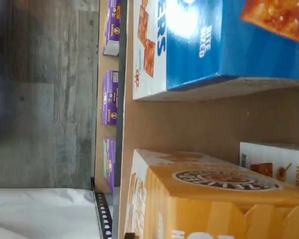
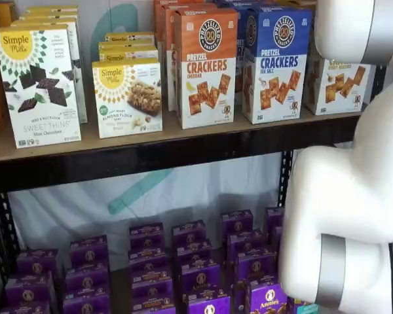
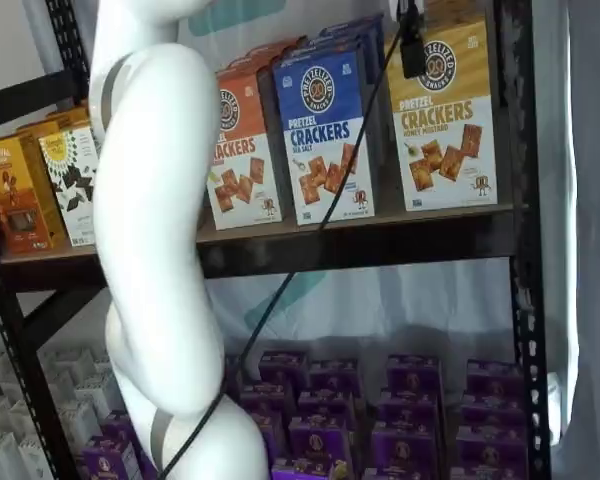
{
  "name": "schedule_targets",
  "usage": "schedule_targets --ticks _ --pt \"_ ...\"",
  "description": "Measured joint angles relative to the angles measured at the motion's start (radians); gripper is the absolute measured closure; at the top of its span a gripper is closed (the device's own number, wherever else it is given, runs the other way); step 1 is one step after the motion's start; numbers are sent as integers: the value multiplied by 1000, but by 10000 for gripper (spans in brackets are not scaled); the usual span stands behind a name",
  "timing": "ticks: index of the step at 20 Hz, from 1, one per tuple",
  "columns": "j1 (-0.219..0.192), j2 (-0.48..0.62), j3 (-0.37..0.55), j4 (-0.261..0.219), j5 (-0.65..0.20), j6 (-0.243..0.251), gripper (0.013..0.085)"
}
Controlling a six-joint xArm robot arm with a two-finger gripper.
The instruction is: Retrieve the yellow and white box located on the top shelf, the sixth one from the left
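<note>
Golden-yellow on top and white lower down, the tall cardboard pretzel crackers carton (image 3: 444, 115) that the task wants stands upright on the long tan wooden top shelf (image 3: 360, 225), at the right end of the row, with its front close to the black metal rail. In a shelf view the white arm (image 2: 354, 196) covers part of it (image 2: 334, 82). The wrist view looks down along its yellow side face with the round dark logo (image 1: 224, 199).

Just beside it stands the blue sea-salt crackers carton (image 3: 325, 135), then the orange cheddar carton (image 3: 242, 150). A small gap shows between yellow and blue in the wrist view, so a finger that comes down off-centre could, I judge, catch the blue carton (image 1: 224, 45) and drag or tip it. Another yellow and white carton (image 1: 276, 164) stands behind the target and could be pushed back. A tall carton gripped near its top may also swing and clip the shelf rail as it comes out.

As for the tool, something black hangs at the top edge in a shelf view (image 3: 412, 45), and it holds nothing, but I cannot tell how far it is open.

The lower shelf holds rows of small purple boxes (image 2: 183, 268).
</note>
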Motion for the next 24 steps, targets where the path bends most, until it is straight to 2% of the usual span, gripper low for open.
schedule_targets --ticks 2,3,10,13,19,20,24 --pt "-2 0 -1 2 -2 -2 210" --pt "-4 3 -5 4 0 -2 250" --pt "-10 11 -20 6 3 -8 250" --pt "-12 15 -28 7 7 -9 330" --pt "-9 14 -30 4 9 -8 330" --pt "-10 13 -30 6 9 -8 370" --pt "-11 10 -28 6 9 -9 370"
